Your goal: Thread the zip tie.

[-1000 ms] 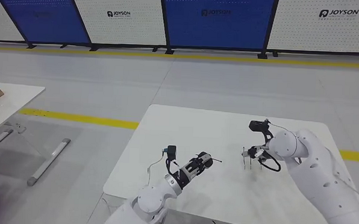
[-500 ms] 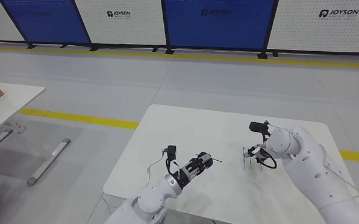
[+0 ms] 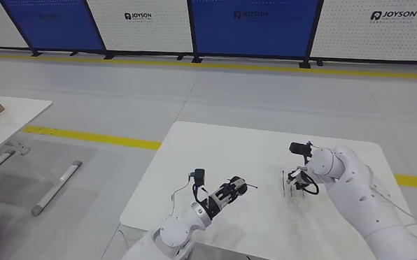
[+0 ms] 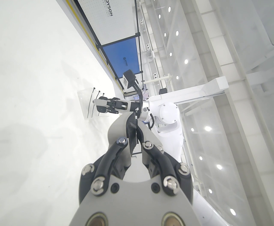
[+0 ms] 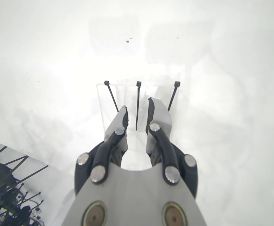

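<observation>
Zip tie (image 5: 137, 102), middle of three, lies on the clear holder (image 5: 119, 85) on the bench (image 5: 53, 53), not yet gripped; your right tool (image 5: 137, 104) straddles it, spread apart; left tool (image 4: 134, 127) pinched together; threading all ahead

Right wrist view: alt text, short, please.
The right gripper, open, frames the middle zip tie of three black ones lying side by side on a clear holder on the white table.
</observation>
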Controlling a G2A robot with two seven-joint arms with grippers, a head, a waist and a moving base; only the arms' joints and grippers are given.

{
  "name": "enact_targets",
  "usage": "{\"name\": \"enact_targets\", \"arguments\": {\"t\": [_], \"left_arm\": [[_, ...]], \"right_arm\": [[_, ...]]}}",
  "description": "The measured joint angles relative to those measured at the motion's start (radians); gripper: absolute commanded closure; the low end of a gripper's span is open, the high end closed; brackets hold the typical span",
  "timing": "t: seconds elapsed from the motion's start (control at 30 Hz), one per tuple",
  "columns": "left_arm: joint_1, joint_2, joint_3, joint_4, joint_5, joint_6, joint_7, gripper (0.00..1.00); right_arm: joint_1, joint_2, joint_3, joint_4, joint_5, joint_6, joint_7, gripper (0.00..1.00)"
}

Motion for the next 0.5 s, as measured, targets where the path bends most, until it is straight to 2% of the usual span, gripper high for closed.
{"name": "enact_targets", "arguments": {"t": [0.1,0.5], "left_arm": [[0.000,0.000,0.000,0.000,0.000,0.000,0.000,1.00],[0.000,0.000,0.000,0.000,0.000,0.000,0.000,1.00]], "right_arm": [[0.008,-0.011,-0.006,0.026,0.006,-0.008,-0.003,0.80],[0.044,-0.055,-0.029,0.127,0.019,-0.023,-0.014,0.83]]}}
